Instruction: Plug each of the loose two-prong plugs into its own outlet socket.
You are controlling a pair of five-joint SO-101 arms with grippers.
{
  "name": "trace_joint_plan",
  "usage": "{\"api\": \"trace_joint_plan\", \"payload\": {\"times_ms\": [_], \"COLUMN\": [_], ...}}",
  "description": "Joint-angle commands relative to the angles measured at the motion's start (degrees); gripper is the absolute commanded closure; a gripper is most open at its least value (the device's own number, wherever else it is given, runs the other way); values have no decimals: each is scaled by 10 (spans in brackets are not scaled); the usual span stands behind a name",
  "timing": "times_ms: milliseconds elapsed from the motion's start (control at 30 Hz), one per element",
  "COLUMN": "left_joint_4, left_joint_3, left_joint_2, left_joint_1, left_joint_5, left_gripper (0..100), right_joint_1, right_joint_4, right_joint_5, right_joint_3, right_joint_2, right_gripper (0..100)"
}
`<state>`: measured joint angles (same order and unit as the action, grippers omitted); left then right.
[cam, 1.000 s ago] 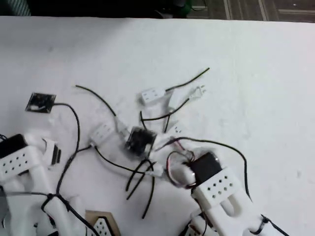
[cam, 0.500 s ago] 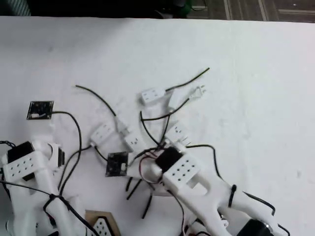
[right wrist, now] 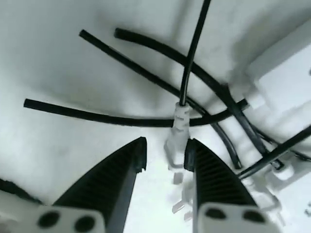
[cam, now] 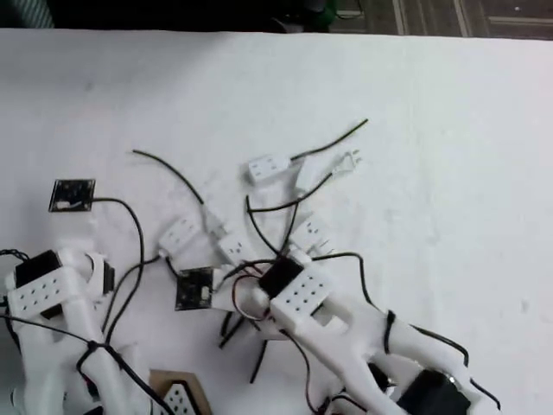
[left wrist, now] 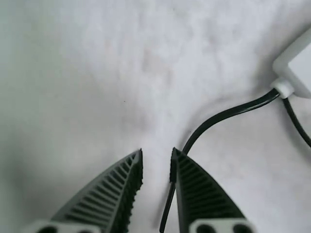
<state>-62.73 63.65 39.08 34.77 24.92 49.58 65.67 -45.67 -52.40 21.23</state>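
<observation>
- Left wrist view: the left jaws stand slightly apart, holding nothing, with a black cable (left wrist: 223, 115) just beside one.
- Right wrist view: the right jaws are spread around a white two-prong plug (right wrist: 177, 145) on the bench (right wrist: 58, 58). Closing may pinch the crossing cables (right wrist: 146, 73) too and skew it.
- High view: the right arm (cam: 302, 298) has swung over the tangle, nearer the left arm (cam: 52, 290).

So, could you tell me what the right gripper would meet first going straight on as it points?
Probably the small white two-prong plug on its black cord, lying between the right gripper's open jaws; depth is unclear.
</observation>
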Motion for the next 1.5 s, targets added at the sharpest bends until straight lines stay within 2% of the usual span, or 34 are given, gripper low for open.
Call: {"api": "trace_joint_plan", "payload": {"times_ms": [0, 733, 933, 1200, 1333, 1467], "left_joint_4": [17, 18, 18, 18, 18, 18], "left_joint_3": [-1, 4, 4, 4, 4, 4], "left_joint_2": [17, 17, 17, 17, 18, 18], "left_joint_1": [2, 2, 2, 2, 1, 1], "left_joint_5": [-4, -4, -4, -4, -5, -5], "left_gripper": [891, 891, 891, 891, 891, 891], "right_joint_1": [5, 4, 5, 5, 2, 2], "right_joint_4": [-3, -36, -44, -18, 42, 79], "right_joint_5": [-27, -29, -27, -25, -5, 40], "right_joint_3": [11, 11, 12, 26, 56, 61], "right_joint_2": [-22, -89, -89, -87, -28, 102], "right_gripper": [865, 869, 954, 980, 981, 981]}}
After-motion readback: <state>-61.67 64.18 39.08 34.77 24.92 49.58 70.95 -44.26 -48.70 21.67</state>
